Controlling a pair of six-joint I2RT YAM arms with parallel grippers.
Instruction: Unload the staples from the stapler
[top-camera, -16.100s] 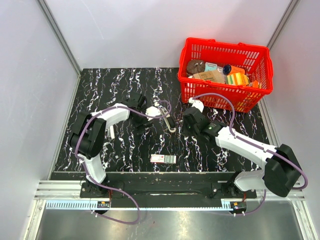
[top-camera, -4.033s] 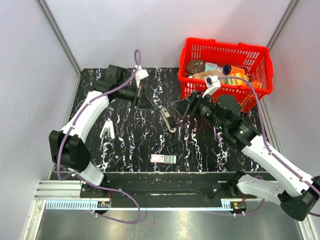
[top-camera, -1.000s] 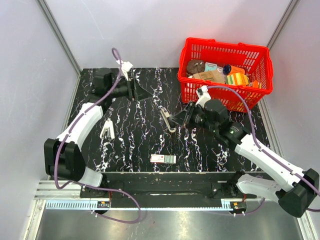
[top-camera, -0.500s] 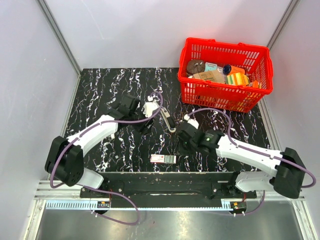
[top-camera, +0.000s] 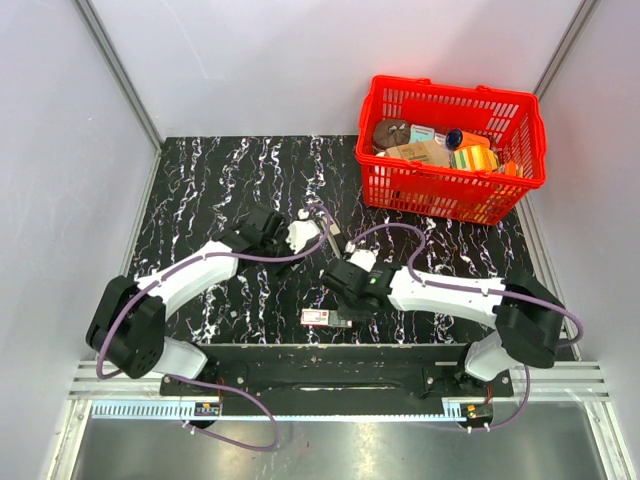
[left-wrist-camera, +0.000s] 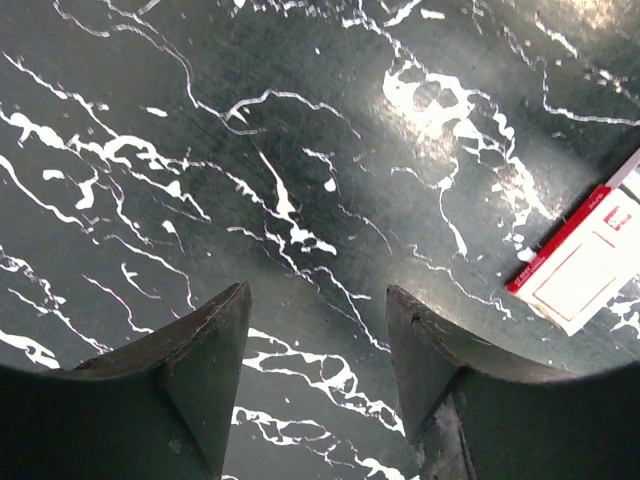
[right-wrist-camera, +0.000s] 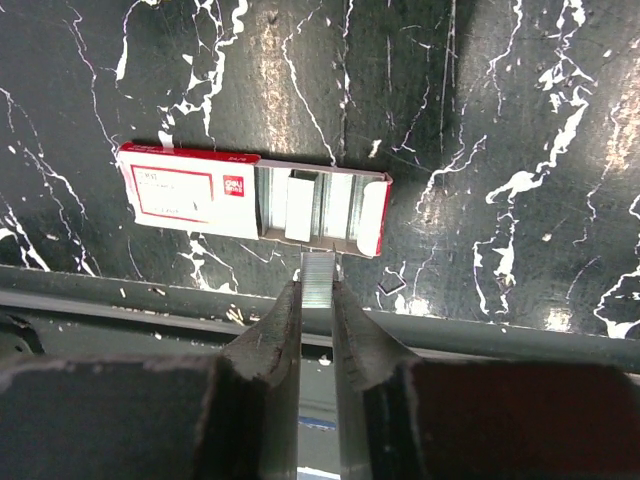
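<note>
My right gripper (right-wrist-camera: 317, 290) is shut on a short silver strip of staples (right-wrist-camera: 318, 272). It holds the strip just at the open end of the small red-and-white staple box (right-wrist-camera: 250, 200). In the top view this gripper (top-camera: 341, 303) is above the box (top-camera: 327, 318) near the table's front edge. My left gripper (left-wrist-camera: 315, 300) is open and empty over bare marbled table, with the box's corner (left-wrist-camera: 590, 255) at its right. In the top view it (top-camera: 298, 247) is mid-table. The white stapler does not show in any view; the left arm covers where it lay.
A red basket (top-camera: 455, 95) full of items stands at the back right. A slim grey bar-like part (top-camera: 334, 236) lies mid-table between the two grippers. The table's front rail (right-wrist-camera: 480, 335) runs just below the box.
The right gripper came down from beside the slim part to the staple box at the front. The left arm swung from the far left corner back to mid-table.
</note>
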